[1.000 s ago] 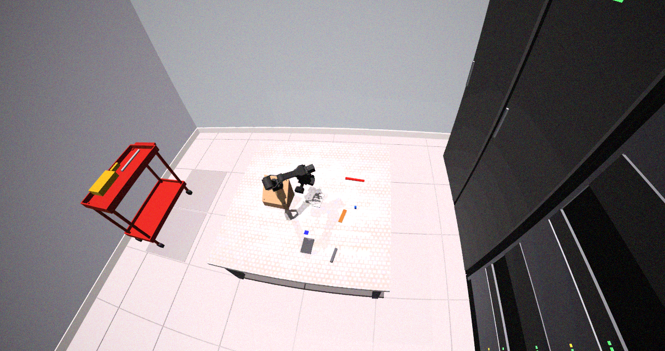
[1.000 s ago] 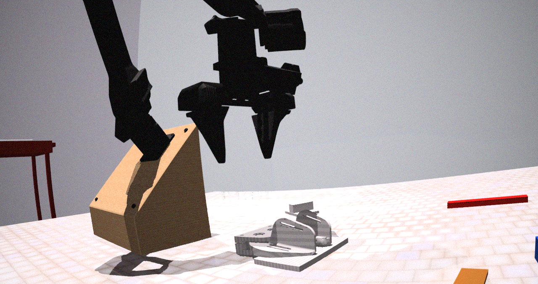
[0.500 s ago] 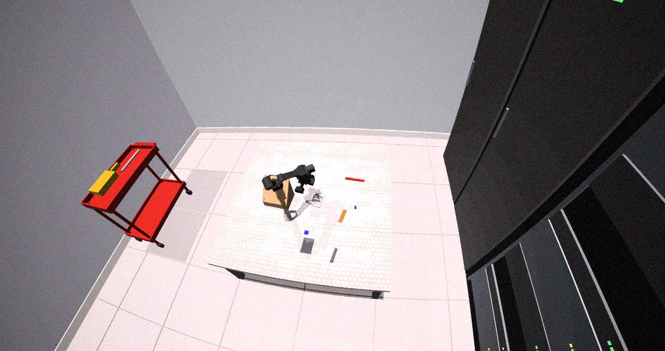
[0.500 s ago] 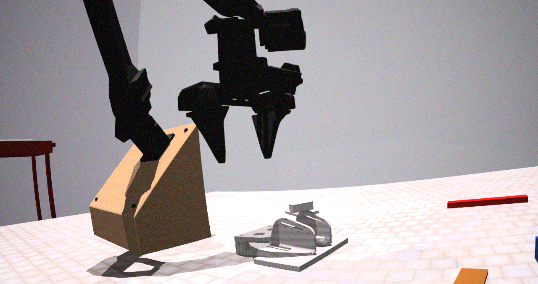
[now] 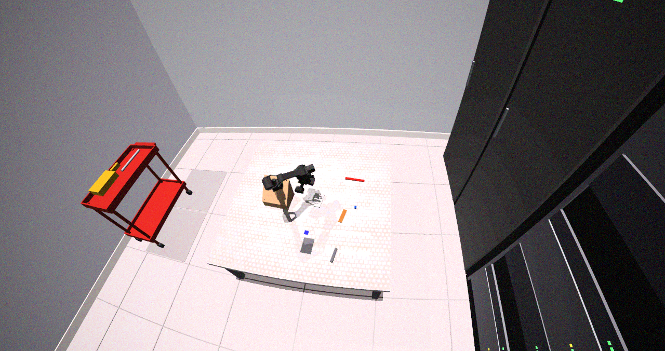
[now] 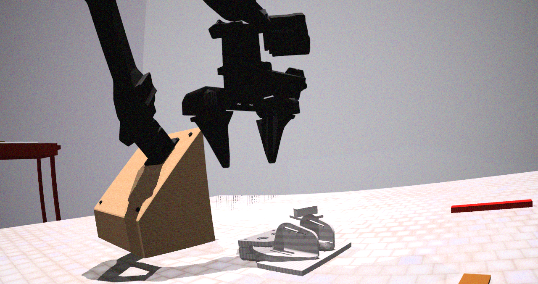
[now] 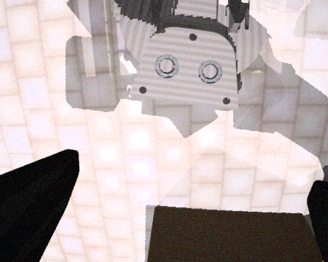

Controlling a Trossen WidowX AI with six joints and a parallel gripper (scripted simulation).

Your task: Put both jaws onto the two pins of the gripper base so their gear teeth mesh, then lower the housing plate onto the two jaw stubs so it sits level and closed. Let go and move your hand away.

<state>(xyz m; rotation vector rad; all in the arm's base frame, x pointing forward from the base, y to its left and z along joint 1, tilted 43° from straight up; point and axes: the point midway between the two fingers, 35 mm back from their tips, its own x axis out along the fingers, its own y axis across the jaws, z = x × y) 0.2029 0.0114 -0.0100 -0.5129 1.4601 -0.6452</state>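
Observation:
My gripper (image 6: 249,164) (image 7: 198,177) is open and empty, well above the table, between the wooden mount and the assembly. The light grey housing plate (image 6: 250,240) (image 7: 186,87) lies over the mount-side end of the assembly and looks level. Two round stub ends show in its holes in the wrist view. The near jaw (image 6: 297,244) and far jaw (image 6: 326,234) stand side by side on the gripper base (image 6: 301,268), their upright faces parallel and apart. The pins and gear teeth are hidden under the plate, so meshing cannot be seen.
The wooden mount (image 5: 277,196) (image 6: 180,207) stands beside the assembly. A red bar (image 5: 354,179) (image 6: 491,206), an orange bar (image 5: 342,216) (image 6: 476,278), two blue blocks (image 5: 305,232) (image 5: 355,207), a grey plate (image 5: 307,245) and a dark bar (image 5: 333,255) lie on the table. A red cart (image 5: 158,207) stands apart.

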